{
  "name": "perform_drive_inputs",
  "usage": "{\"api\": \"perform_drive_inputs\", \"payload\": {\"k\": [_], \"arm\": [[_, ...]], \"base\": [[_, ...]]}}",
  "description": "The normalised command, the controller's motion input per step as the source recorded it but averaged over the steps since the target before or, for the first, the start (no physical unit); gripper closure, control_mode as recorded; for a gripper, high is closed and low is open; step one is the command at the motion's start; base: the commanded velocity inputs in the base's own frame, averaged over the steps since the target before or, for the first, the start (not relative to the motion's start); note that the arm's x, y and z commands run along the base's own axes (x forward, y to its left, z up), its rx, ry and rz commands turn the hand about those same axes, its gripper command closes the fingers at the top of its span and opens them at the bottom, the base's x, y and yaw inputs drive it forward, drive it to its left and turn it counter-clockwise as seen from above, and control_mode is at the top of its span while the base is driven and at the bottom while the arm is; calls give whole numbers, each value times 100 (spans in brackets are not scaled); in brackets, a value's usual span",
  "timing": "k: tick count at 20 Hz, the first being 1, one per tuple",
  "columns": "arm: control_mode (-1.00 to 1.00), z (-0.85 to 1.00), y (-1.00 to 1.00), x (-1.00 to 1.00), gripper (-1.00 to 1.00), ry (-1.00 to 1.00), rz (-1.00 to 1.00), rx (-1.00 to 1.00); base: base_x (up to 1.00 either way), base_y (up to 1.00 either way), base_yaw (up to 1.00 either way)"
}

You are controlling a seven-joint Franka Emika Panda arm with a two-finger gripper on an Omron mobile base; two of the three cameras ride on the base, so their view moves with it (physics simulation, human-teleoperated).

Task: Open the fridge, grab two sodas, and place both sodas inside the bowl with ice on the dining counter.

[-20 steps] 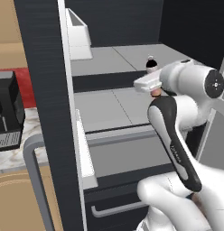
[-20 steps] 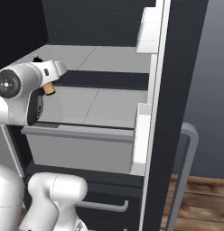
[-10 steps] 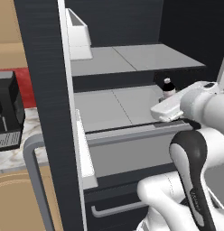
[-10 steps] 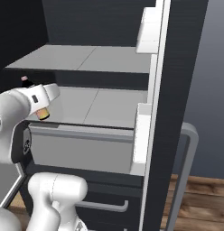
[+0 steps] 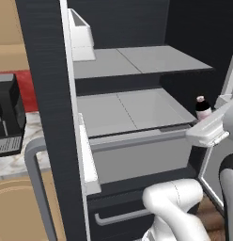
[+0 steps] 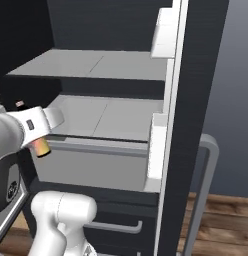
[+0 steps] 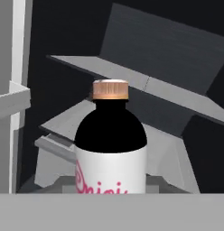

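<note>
Tall black-navy fridge (image 5: 43, 94) stands open, I carry the dark-shouldered white-labelled soda bottle (image 7: 111, 149), fingers' state unclear; bowl drop remains.

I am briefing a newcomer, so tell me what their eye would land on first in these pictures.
First, the soda bottle close in front of the hand camera: brown cap, dark neck, white label with pink lettering. Behind it stands the fridge, both doors swung wide, its grey shelves bare. The white arm holds the bottle in front of the shelves, at the right of the left base view.
</note>
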Motion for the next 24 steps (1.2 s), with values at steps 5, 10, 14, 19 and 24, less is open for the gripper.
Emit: {"api": "perform_drive_inputs", "payload": {"k": [5, 10, 14, 19, 24], "arm": [[100, 0, 0, 0, 100, 0, 0, 0], [100, 0, 0, 0, 100, 0, 0, 0], [100, 0, 0, 0, 100, 0, 0, 0], [100, 0, 0, 0, 100, 0, 0, 0], [100, 0, 0, 0, 100, 0, 0, 0]], "base": [[-78, 5, 3], [-81, 9, 5], [-98, -1, -3], [-98, -16, -31], [-70, -1, -53]]}}
